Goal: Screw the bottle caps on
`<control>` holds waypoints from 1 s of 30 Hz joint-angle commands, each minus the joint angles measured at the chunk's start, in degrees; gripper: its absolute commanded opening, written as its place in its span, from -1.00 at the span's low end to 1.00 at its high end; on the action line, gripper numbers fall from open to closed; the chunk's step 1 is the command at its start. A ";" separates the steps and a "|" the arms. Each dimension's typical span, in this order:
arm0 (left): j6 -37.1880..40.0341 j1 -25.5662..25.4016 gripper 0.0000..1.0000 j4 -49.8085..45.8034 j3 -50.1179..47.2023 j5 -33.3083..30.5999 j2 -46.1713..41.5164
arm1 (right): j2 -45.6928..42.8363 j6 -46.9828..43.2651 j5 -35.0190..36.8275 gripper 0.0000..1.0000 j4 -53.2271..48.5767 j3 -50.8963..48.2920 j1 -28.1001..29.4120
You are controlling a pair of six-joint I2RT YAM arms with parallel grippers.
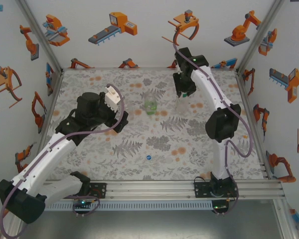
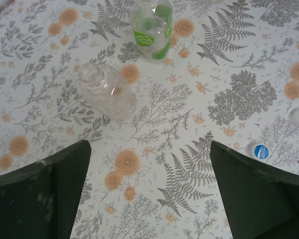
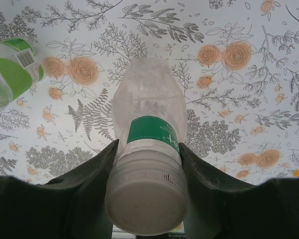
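Bottle capping under way: a white cap (image 3: 145,209) tops a clear bottle (image 3: 148,99) with a green label band, which stands right of centre toward the far side of the floral bench (image 3: 249,99). The right gripper (image 3: 148,149) reaches down from above, jaws clamped on the cap. The step in hand looks to be threading this cap down; whether it is tight cannot be told. A green-tinted bottle (image 2: 152,27) and an uncapped clear bottle (image 2: 103,89) stand to the left, and a blue cap (image 2: 259,151) lies apart, nearer the arms. The left gripper (image 2: 149,149) hovers above them, jaws wide and empty. The next move likely calls for a wrist twist, then release.
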 commanded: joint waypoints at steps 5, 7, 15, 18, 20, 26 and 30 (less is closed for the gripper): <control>-1.14 0.49 0.94 -3.42 0.62 0.31 0.09 | 4.56 0.11 -0.24 -0.60 -8.37 7.37 -0.18; 0.34 0.48 0.94 -3.36 0.37 0.58 -0.26 | 5.32 0.39 -0.63 -0.52 -8.38 7.69 -0.23; 3.17 0.36 0.94 0.19 -3.11 1.95 -4.65 | 6.94 0.67 -0.40 -0.27 -8.11 7.48 -0.22; 3.31 0.35 0.94 0.55 -3.41 2.04 -4.87 | 6.77 0.70 -0.34 -0.04 -7.95 7.75 -0.25; 2.55 0.41 0.94 0.68 -3.27 2.29 -4.75 | 6.30 0.69 -0.06 0.10 -7.83 8.09 -0.20; 2.28 0.42 0.94 0.73 -2.98 4.92 -4.35 | 4.21 0.25 0.72 0.33 -7.84 8.33 -0.25; 2.19 0.37 0.94 0.77 -2.98 4.31 -4.49 | 2.40 0.12 1.47 0.37 -7.97 8.23 -0.21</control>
